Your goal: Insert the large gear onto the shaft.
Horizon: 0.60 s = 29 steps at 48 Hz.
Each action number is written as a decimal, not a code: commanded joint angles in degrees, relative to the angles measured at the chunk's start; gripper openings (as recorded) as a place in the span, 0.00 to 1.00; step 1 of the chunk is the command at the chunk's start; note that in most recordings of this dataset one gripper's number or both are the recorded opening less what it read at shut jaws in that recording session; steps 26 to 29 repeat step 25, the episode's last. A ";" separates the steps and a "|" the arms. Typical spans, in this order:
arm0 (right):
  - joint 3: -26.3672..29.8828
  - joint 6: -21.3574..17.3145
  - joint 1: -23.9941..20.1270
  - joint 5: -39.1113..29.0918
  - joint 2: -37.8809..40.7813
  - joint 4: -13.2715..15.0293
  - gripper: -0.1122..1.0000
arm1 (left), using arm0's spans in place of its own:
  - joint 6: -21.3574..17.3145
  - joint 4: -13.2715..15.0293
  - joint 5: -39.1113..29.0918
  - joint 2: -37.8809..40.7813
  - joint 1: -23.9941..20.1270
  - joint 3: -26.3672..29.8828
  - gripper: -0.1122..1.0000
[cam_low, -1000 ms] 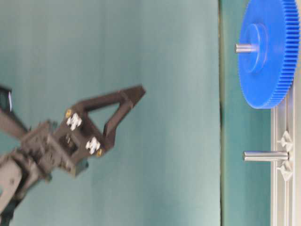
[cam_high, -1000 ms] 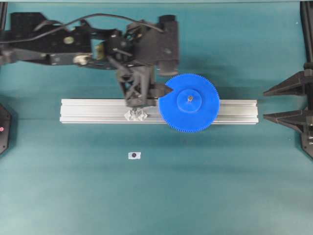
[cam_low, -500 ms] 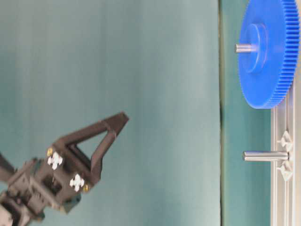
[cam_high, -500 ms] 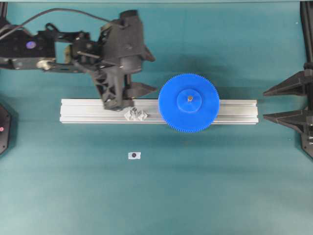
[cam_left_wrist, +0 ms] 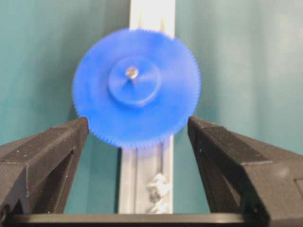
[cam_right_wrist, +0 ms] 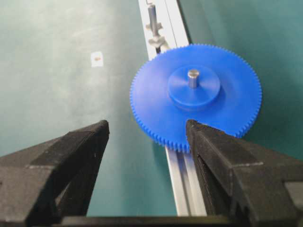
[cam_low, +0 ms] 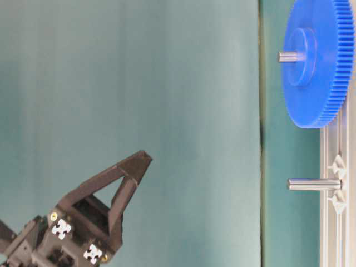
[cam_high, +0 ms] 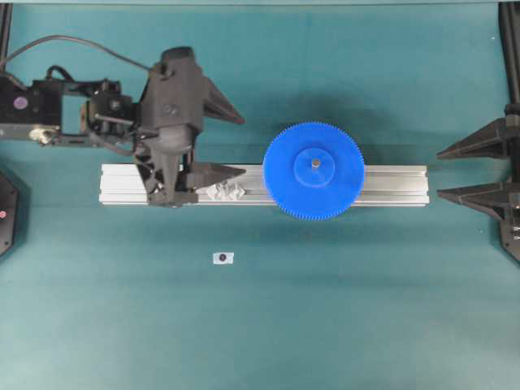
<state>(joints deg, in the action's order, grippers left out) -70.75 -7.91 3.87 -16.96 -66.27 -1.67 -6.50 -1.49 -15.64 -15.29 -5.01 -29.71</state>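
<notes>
Left gripper (cam_high: 231,142): black jaws spread wide, holding nothing, left of gear.
Right gripper (cam_high: 443,172): jaws wide apart, empty, at right edge.
Large gear (cam_high: 314,171): bright-blue toothed plastic disc, seated on thin grey metal shaft (cam_high: 314,164), over silver aluminium rail (cam_high: 390,185).

I can read no text, brand, number or sign anywhere in these views. The only thing that looks like a label is a small white tag (cam_high: 223,257) with a dark dot in its middle, lying on the mat (cam_high: 366,309) toward its near edge, left of centre; it shows again in my right wrist view as a pale square with a reddish spot, and nothing on it can be made out as writing. The gear (cam_high: 314,171) and the rail (cam_high: 390,185) under it carry no markings that I can see.
</notes>
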 commanded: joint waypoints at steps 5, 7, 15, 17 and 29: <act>0.62 -0.44 0.18 0.18 -0.53 0.00 0.78 | 0.09 -0.09 3.78 -3.78 0.35 -1.93 0.87; 0.62 -0.44 0.18 0.18 -0.70 0.00 0.78 | 0.09 -0.09 4.48 -4.57 0.35 -2.64 0.87; 0.35 -0.44 0.18 0.18 -1.05 0.00 0.78 | 0.09 -0.09 6.15 -6.42 1.49 -4.92 0.87; 0.26 -0.44 0.18 0.18 -1.05 0.00 0.78 | 0.09 -0.09 6.24 -6.59 1.85 -5.45 0.87; 0.18 -0.44 0.26 0.18 -1.05 0.00 0.78 | 0.70 -0.09 6.50 -7.03 2.55 -7.12 0.87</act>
